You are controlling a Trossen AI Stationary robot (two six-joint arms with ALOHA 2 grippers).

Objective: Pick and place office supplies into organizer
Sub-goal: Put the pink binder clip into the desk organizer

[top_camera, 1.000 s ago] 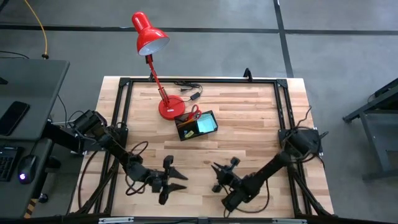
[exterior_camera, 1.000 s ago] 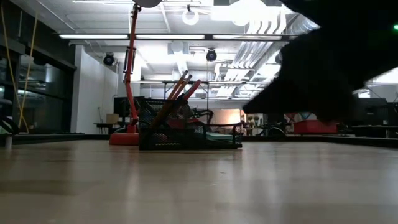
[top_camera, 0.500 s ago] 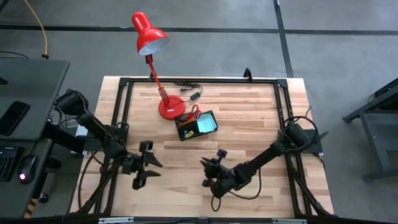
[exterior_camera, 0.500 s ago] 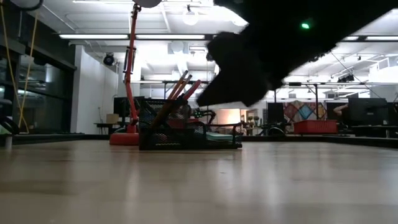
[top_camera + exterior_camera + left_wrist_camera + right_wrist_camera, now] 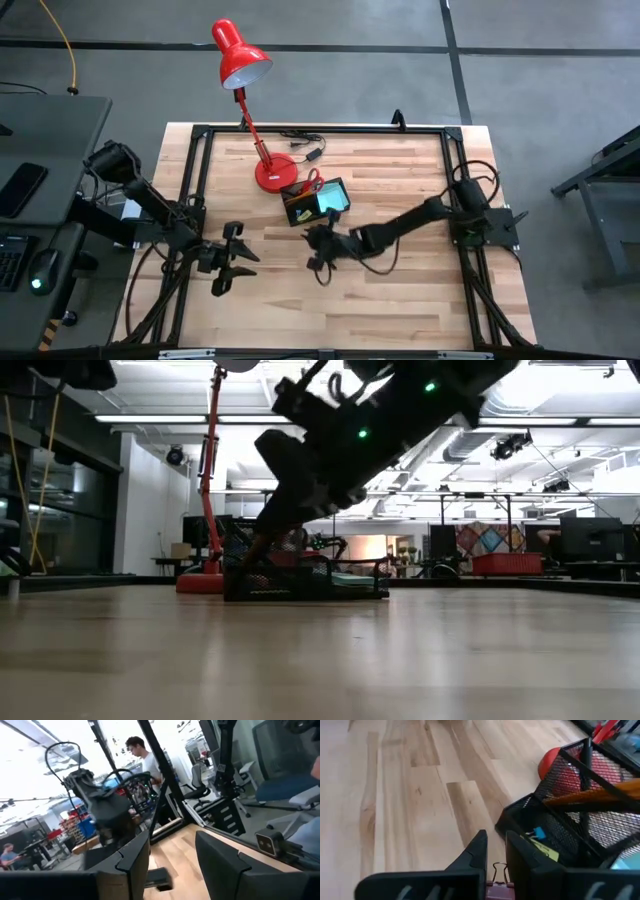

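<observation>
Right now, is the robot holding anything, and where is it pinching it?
Yes. The right gripper pinches a small dark-red binder clip by its wire handles. The left gripper holds nothing.

Right tool (image 5: 318,250) pinched shut mid-table, arm stretched inward, left tool (image 5: 228,270) parted, near left edge.

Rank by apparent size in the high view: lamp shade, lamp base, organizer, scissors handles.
1. Organizer
2. Lamp shade, near the organizer in area; it stands higher, closer to the camera, so that order is unsure
3. Lamp base
4. Scissors handles, smallest
</observation>
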